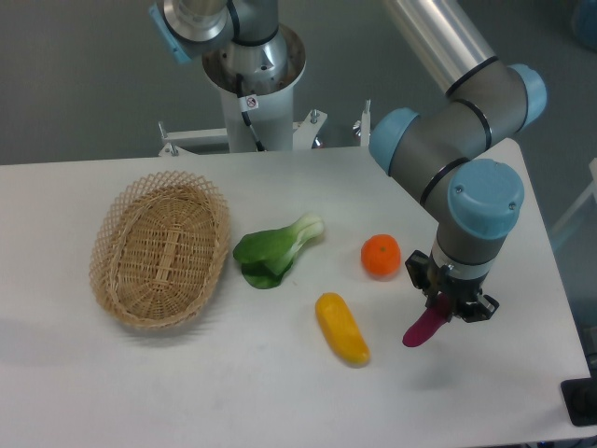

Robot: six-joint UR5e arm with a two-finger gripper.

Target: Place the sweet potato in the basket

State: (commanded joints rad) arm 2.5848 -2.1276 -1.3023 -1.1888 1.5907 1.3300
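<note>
The magenta sweet potato [423,329] hangs tilted well above the table at the right, its upper end pinched in my gripper [445,309], which is shut on it. Its lower tip points down and to the left, and that tip does not touch the table. The woven wicker basket [109,243] lies on the left side of the table, far from the gripper, with nothing inside it.
An orange fruit [381,256] sits just left of the gripper. A yellow oblong vegetable [341,328] lies in front of the middle. A green bok choy [275,249] rests next to the basket's right rim. The table's right edge is close to the arm.
</note>
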